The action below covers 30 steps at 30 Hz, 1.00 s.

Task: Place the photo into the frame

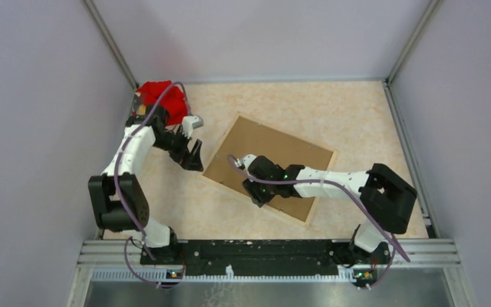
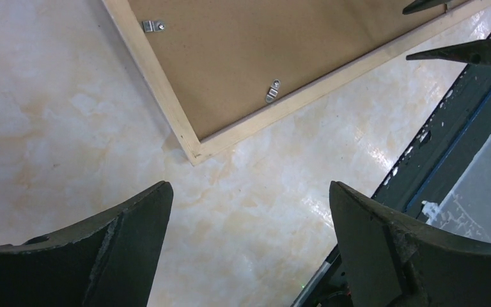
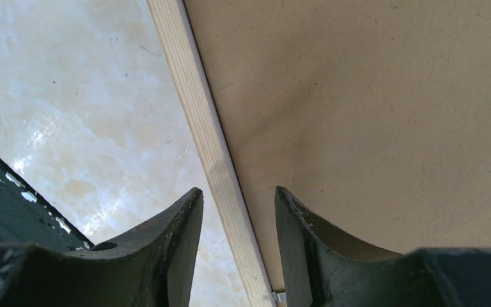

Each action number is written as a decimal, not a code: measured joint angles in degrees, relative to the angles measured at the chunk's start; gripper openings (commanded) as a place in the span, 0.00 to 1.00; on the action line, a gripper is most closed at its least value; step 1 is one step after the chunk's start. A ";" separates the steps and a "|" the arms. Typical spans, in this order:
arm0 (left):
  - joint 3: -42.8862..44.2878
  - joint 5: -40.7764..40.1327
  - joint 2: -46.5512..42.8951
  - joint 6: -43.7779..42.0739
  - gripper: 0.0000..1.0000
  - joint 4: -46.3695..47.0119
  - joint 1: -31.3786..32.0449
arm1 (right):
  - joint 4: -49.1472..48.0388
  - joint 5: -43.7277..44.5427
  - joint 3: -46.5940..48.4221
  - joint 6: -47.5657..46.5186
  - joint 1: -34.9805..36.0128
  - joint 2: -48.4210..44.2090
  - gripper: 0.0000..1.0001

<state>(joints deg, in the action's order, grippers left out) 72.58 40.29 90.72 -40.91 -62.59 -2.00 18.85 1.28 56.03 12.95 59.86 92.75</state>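
Observation:
The frame (image 1: pixel 288 133) lies face down on the table, its light wood back up, with the brown backing board (image 1: pixel 275 150) set in it. The photo is hidden. My left gripper (image 1: pixel 195 160) is open and empty just left of the frame's left corner; its view shows the wood rail (image 2: pixel 160 83), the board (image 2: pixel 262 45) and a metal clip (image 2: pixel 273 90). My right gripper (image 1: pixel 259 197) is low over the frame's near rail, jaws partly open, one finger on each side of the rail (image 3: pixel 198 109), beside the board (image 3: pixel 371 109). There are gaps between the fingers and the rail.
A red object (image 1: pixel 163 99) sits at the back left corner behind the left arm. The black mounting rail (image 1: pixel 262 248) runs along the near edge. Walls enclose the table on three sides. A small metal clip (image 3: pixel 278 297) sits on the rail by the right gripper.

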 measured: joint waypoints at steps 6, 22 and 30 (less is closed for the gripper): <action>-3.56 -0.28 -10.75 -0.28 0.99 1.55 0.00 | -1.22 1.77 -0.11 -1.25 1.60 0.35 0.44; -8.20 -0.02 -15.80 -4.00 0.99 2.62 0.00 | -4.44 4.17 0.37 -2.84 3.80 4.55 0.39; -20.70 1.20 -29.92 -12.39 0.99 8.24 0.00 | -5.77 5.01 1.57 -3.98 4.04 6.19 0.00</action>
<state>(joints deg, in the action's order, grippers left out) 51.88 41.50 60.80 -53.30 -54.35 -2.00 13.08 6.28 57.60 8.97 63.90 98.94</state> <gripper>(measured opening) 0.987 0.099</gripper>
